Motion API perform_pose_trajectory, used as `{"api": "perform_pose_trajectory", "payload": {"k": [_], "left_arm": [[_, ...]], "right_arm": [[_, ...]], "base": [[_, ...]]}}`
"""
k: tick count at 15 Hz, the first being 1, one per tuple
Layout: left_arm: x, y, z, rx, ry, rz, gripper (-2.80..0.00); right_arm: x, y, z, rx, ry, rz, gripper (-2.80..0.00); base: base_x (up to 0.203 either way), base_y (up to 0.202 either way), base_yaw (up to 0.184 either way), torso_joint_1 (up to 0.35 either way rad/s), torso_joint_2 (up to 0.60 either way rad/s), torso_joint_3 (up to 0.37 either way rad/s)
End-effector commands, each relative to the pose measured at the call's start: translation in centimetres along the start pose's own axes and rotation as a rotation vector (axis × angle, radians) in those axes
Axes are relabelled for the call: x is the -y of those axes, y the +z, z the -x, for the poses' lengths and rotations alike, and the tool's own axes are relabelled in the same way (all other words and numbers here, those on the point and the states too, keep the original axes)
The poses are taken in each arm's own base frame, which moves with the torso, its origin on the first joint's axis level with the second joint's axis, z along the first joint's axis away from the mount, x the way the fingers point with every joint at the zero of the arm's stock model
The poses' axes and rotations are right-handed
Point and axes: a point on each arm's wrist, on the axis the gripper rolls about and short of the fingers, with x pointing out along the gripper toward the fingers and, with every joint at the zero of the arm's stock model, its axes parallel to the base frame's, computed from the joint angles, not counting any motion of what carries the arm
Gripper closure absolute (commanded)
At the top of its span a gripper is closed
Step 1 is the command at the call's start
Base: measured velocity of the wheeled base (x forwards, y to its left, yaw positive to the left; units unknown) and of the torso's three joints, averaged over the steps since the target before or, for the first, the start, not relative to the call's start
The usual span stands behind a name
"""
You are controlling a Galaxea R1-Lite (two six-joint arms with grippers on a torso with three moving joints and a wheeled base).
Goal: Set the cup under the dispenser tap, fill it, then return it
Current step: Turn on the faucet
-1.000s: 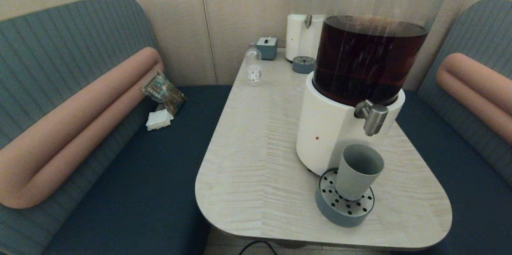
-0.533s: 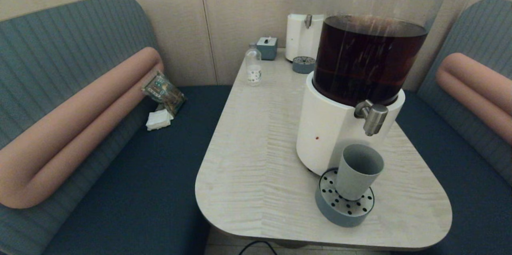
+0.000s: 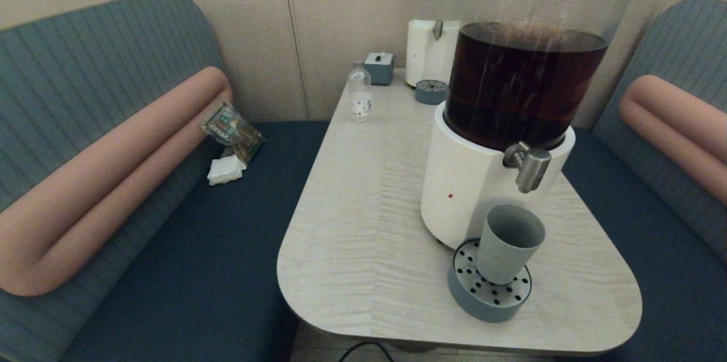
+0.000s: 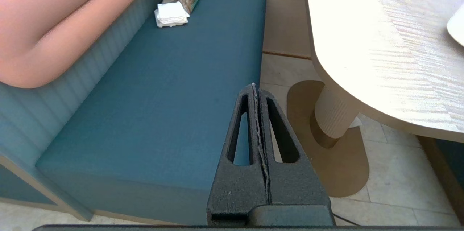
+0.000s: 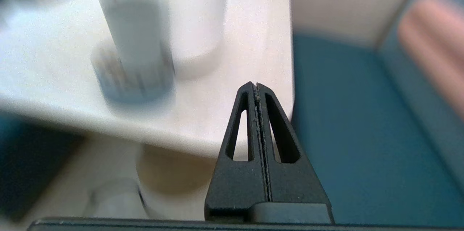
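The grey-blue cup (image 3: pixel 507 250) stands upright on the round perforated drip tray (image 3: pixel 487 295), right below the brushed-steel dispenser tap (image 3: pixel 530 165) of the big white-based dispenser (image 3: pixel 471 180) with dark brown liquid. In the right wrist view the cup (image 5: pixel 137 38) shows on its tray, off to one side of my right gripper (image 5: pixel 256 85), which is shut and empty, low beside the table's near right edge. My left gripper (image 4: pixel 256 86) is shut and empty, hanging over the floor between the left bench and the table. Neither gripper shows in the head view.
A small clear bottle (image 3: pixel 359 93), a little grey box (image 3: pixel 379 67) and a second clear-tank dispenser (image 3: pixel 436 26) with its own drip tray (image 3: pixel 431 91) stand at the table's far end. A snack bag (image 3: pixel 233 129) and white napkins (image 3: pixel 226 169) lie on the left bench.
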Motion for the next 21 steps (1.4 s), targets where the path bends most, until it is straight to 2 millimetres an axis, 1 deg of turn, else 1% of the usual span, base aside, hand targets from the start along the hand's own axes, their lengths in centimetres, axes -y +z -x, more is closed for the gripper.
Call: {"api": "perform_pose_trajectory", "payload": {"k": [1,2,3,4,5,6,7,8,9,10,12,13,14,15,17,19,20,21], "left_arm": [[0.0,0.0,0.0,-0.003,0.001,0.001,0.00],[0.0,0.0,0.0,-0.003,0.001,0.001,0.00],[0.0,0.0,0.0,-0.003,0.001,0.001,0.00],[0.0,0.0,0.0,-0.003,0.001,0.001,0.00],[0.0,0.0,0.0,-0.003,0.001,0.001,0.00],[0.0,0.0,0.0,-0.003,0.001,0.001,0.00],[0.0,0.0,0.0,-0.002,0.003,0.001,0.00],[0.0,0.0,0.0,-0.002,0.002,0.001,0.00],[0.0,0.0,0.0,-0.003,0.001,0.001,0.00],[0.0,0.0,0.0,-0.003,0.001,0.001,0.00],[0.0,0.0,0.0,-0.003,0.001,0.001,0.00],[0.0,0.0,0.0,-0.003,0.001,0.001,0.00],[0.0,0.0,0.0,-0.003,0.001,0.001,0.00],[0.0,0.0,0.0,-0.003,0.001,0.001,0.00],[0.0,0.0,0.0,-0.002,0.003,0.001,0.00],[0.0,0.0,0.0,-0.003,0.001,0.001,0.00],[0.0,0.0,0.0,-0.003,0.001,0.001,0.00],[0.0,0.0,0.0,-0.003,0.001,0.001,0.00]], "right_arm": [[0.5,5.6,0.5,0.054,0.011,-0.028,0.00],[0.7,9.0,0.1,0.051,0.035,-0.067,0.00],[1.0,12.5,-1.2,0.027,0.068,-0.117,0.00],[1.3,15.1,-2.7,-0.009,0.098,-0.159,0.00],[1.5,17.5,-4.8,-0.066,0.135,-0.200,0.00],[1.7,19.3,-7.3,-0.143,0.174,-0.238,0.00],[1.8,20.5,-9.6,-0.219,0.207,-0.270,0.00],[1.9,21.3,-12.3,-0.315,0.240,-0.301,0.00],[1.8,21.6,-14.8,-0.417,0.272,-0.328,0.00],[1.5,21.4,-17.2,-0.534,0.303,-0.352,0.00],[0.6,20.1,-20.8,-0.727,0.356,-0.375,0.00],[-0.1,19.7,-21.8,-0.784,0.394,-0.368,0.00],[-0.6,19.4,-22.2,-0.820,0.433,-0.349,0.00],[-1.3,18.9,-23.0,-0.840,0.487,-0.300,0.00],[-1.9,18.3,-24.5,-0.836,0.544,-0.289,0.00],[-2.3,17.3,-26.6,-0.826,0.539,-0.290,0.00],[-2.4,16.8,-27.4,-0.817,0.532,-0.285,0.00],[-2.4,16.5,-27.7,-0.801,0.532,-0.268,0.00]], "base": [[0.000,0.000,0.000,0.000,0.00,0.000],[0.000,0.000,0.000,0.000,0.00,0.000],[0.000,0.000,0.000,0.000,0.00,0.000],[0.000,0.000,0.000,0.000,0.00,0.000],[0.000,0.000,0.000,0.000,0.00,0.000],[0.000,0.000,0.000,0.000,0.00,0.000],[0.000,0.000,0.000,0.000,0.00,0.000],[0.000,0.000,0.000,0.000,0.00,0.000],[0.000,0.000,0.000,0.000,0.00,0.000],[0.000,0.000,0.000,0.000,0.00,0.000],[0.000,0.000,0.000,0.000,0.00,0.000],[0.000,0.000,0.000,0.000,0.00,0.000],[0.000,0.000,0.000,0.000,0.00,0.000],[0.000,0.000,0.000,0.000,0.00,0.000],[0.000,0.000,0.000,0.000,0.00,0.000],[0.000,0.000,0.000,0.000,0.00,0.000],[0.000,0.000,0.000,0.000,0.00,0.000],[0.000,0.000,0.000,0.000,0.00,0.000]]}}
